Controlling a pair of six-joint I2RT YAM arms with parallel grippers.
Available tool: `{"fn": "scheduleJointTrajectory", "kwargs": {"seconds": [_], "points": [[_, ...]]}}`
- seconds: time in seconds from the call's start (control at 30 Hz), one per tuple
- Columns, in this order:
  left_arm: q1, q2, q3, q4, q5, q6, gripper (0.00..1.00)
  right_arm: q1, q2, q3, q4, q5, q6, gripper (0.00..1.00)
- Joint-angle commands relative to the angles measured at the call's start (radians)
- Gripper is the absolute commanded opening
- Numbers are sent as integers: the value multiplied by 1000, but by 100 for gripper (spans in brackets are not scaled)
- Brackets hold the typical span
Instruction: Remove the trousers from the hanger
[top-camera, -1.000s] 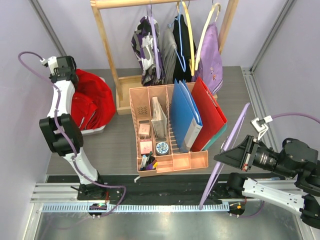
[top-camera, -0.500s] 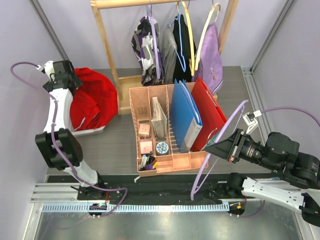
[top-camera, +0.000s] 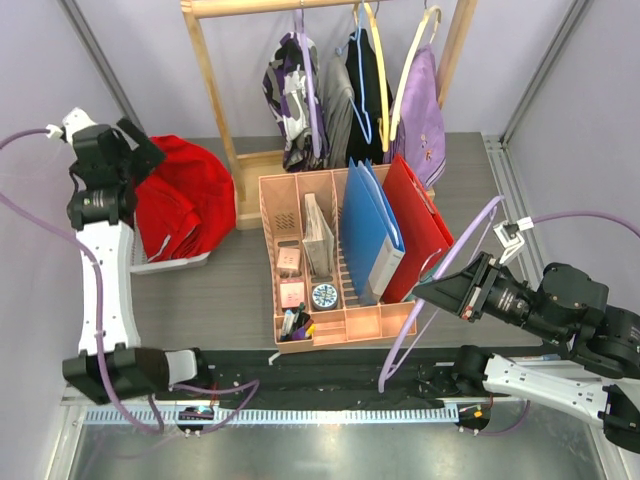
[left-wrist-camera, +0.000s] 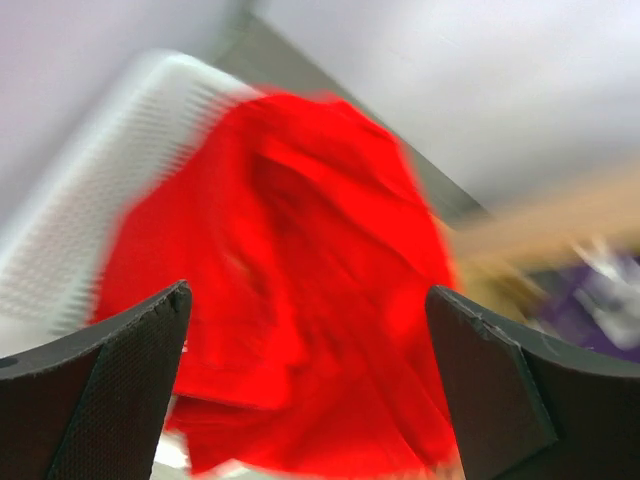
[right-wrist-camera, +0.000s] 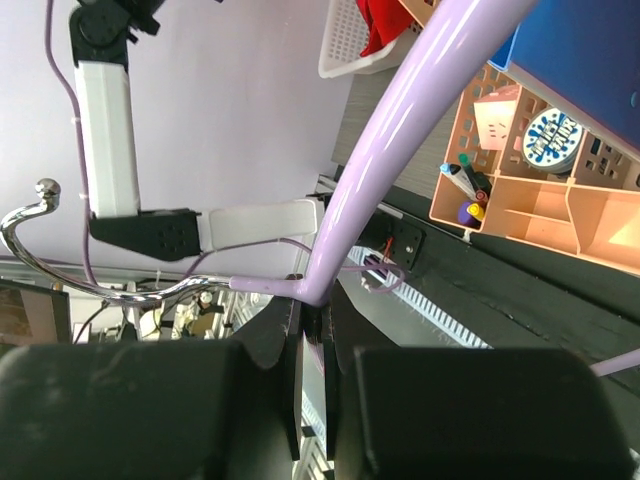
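The bright red trousers lie bunched in a white basket at the table's left, off the hanger. My left gripper hovers just above and left of them, open, with nothing between its fingers. In the left wrist view the trousers fill the gap below my left gripper, with the basket rim to the left. My right gripper is shut on the bare lavender hanger, held tilted at the near right. In the right wrist view my right gripper pinches the hanger at its neck.
A wooden rack at the back carries several hanging garments, among them one on a yellow hanger. A peach organizer in the middle holds blue and red folders and small items.
My left gripper opened, let go of the trousers and drew back up and to the left. My right arm swung the hanger, first left, then slightly back.
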Motion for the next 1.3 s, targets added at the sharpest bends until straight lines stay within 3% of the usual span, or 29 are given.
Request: {"fn": "scheduleJointTrajectory", "kwargs": {"seconds": [0.0, 0.1, 0.2, 0.3, 0.43, 0.77, 1.03, 1.27], "points": [[-165, -137, -85, 115, 334, -30, 97, -3, 22, 64, 72, 37, -8, 1], [-376, -214, -156, 194, 394, -46, 96, -3, 31, 76, 72, 57, -7, 1], [-506, -258, -185, 264, 484, -98, 90, -3, 27, 79, 72, 83, 2, 1], [-578, -328, -225, 316, 544, -131, 87, -3, 18, 78, 70, 105, 6, 1], [-673, -424, -337, 537, 743, -215, 88, -3, 8, 76, 69, 131, 7, 1], [-1076, -374, -340, 567, 732, -89, 90, -3, -18, 67, 66, 148, 30, 1], [-1206, -281, -300, 567, 698, -77, 88, -3, -18, 76, 64, 138, 49, 1], [-1268, -211, -290, 646, 788, -114, 88, -5, -18, 87, 61, 131, 47, 1]]}}
